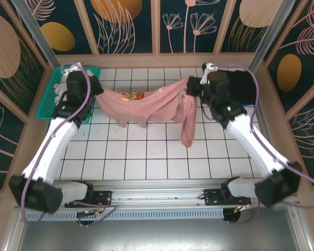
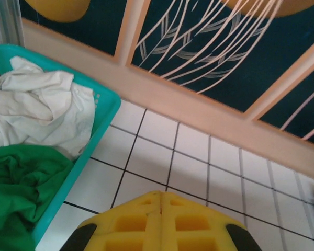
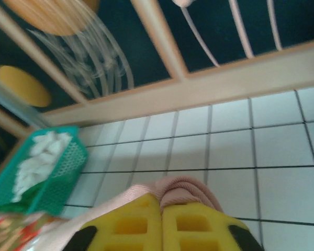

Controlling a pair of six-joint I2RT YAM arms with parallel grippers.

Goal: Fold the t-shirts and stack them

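1. White square tiles cover the table (image 1: 146,157), which is boxed in by dark teal wall panels (image 1: 131,26) with pale leaf and flower drawings and light wooden frames.
2. At the far left corner sits a teal lattice basket (image 1: 46,109). The left wrist view shows a crumpled white t-shirt (image 2: 42,102) in it, with a green t-shirt (image 2: 21,183) just nearer to the camera.
3. The pink t-shirt (image 1: 152,107) is across the far middle of the table, stretched like a hammock between the two arms and sagging in between.
4. Its small brown-orange print (image 1: 132,96) faces up, left of the shirt's middle.
5. On the right, a long fold of the pink cloth hangs down from beside the right gripper (image 1: 191,89) toward the near side.
6. The left gripper (image 1: 98,95) meets the shirt's left end just right of the basket. Its yellow fingers (image 2: 131,219) are pressed together with no gap. From above it is clenched on the shirt's left edge, though no pink cloth shows at the fingers in its own wrist view.
7. The right gripper's fingers (image 3: 131,225) are likewise pressed together, with a bunched ridge of pink cloth pinched at their tips, so it is grasping the shirt's right end.
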